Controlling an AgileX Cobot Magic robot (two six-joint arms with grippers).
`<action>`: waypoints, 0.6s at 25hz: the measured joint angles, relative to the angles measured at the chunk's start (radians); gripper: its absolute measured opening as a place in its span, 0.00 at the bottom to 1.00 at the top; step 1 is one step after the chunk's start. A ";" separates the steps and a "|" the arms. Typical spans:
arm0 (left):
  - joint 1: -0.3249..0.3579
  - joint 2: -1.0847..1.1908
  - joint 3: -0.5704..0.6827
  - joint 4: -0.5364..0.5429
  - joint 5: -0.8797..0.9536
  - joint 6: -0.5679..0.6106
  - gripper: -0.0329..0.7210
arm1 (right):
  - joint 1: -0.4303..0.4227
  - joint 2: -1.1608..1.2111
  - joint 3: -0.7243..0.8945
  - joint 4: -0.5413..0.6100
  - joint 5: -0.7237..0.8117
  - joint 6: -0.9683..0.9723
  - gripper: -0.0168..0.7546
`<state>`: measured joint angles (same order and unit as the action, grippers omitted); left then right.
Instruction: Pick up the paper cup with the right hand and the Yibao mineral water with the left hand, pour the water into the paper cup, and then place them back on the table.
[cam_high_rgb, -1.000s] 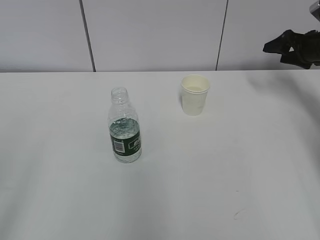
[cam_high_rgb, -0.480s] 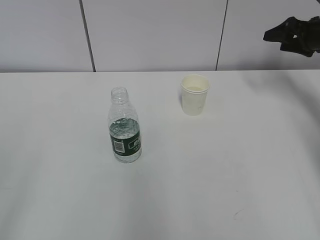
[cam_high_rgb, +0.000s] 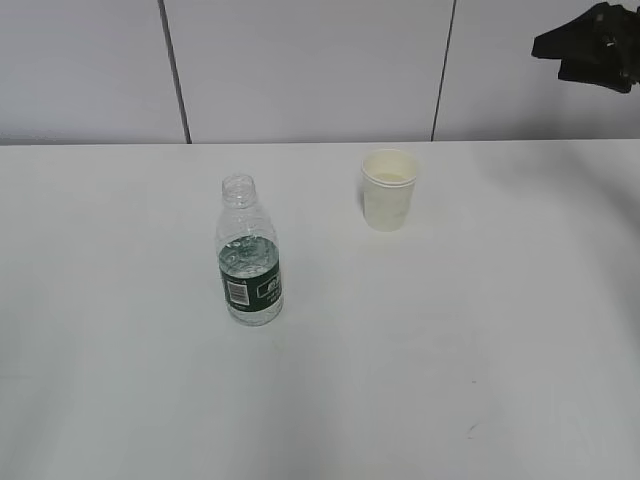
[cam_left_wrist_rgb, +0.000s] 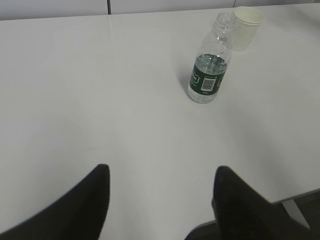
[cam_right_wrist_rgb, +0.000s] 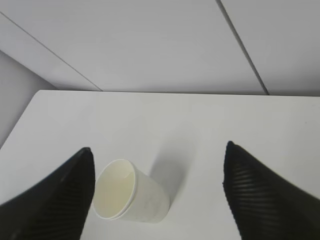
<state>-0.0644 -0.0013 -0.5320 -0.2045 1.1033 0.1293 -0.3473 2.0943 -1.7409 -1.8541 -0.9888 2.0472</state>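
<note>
The clear Yibao mineral water bottle (cam_high_rgb: 248, 258) with a dark green label stands upright on the white table (cam_high_rgb: 450, 330), capless, part full. The white paper cup (cam_high_rgb: 389, 189) stands upright behind and right of it. My right gripper (cam_high_rgb: 590, 45) hangs high at the upper right, far from the cup. In the right wrist view it (cam_right_wrist_rgb: 157, 152) is open and empty, with the cup (cam_right_wrist_rgb: 131, 192) below between its fingers. My left gripper (cam_left_wrist_rgb: 162, 172) is open and empty near the table's front, with the bottle (cam_left_wrist_rgb: 210, 62) and cup (cam_left_wrist_rgb: 247, 27) far ahead.
A grey panelled wall (cam_high_rgb: 300, 70) with dark seams stands behind the table. The table's front edge (cam_left_wrist_rgb: 295, 196) shows at the lower right of the left wrist view. A small dark speck (cam_high_rgb: 470, 430) lies on the table.
My right gripper has risen and drifted slightly right at the upper right of the exterior view. The bottle and cup have not moved.
</note>
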 joint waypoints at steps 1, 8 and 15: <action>0.000 0.000 0.000 -0.003 0.001 0.000 0.59 | -0.001 -0.010 0.000 0.000 -0.004 0.002 0.79; 0.000 0.000 0.000 -0.032 0.001 0.000 0.59 | -0.005 -0.028 0.000 0.000 -0.019 0.002 0.79; 0.000 0.000 0.000 -0.033 0.001 0.000 0.59 | -0.005 -0.028 0.000 0.000 -0.017 0.002 0.79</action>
<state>-0.0644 -0.0015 -0.5320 -0.2378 1.1040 0.1293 -0.3523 2.0661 -1.7409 -1.8541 -1.0058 2.0488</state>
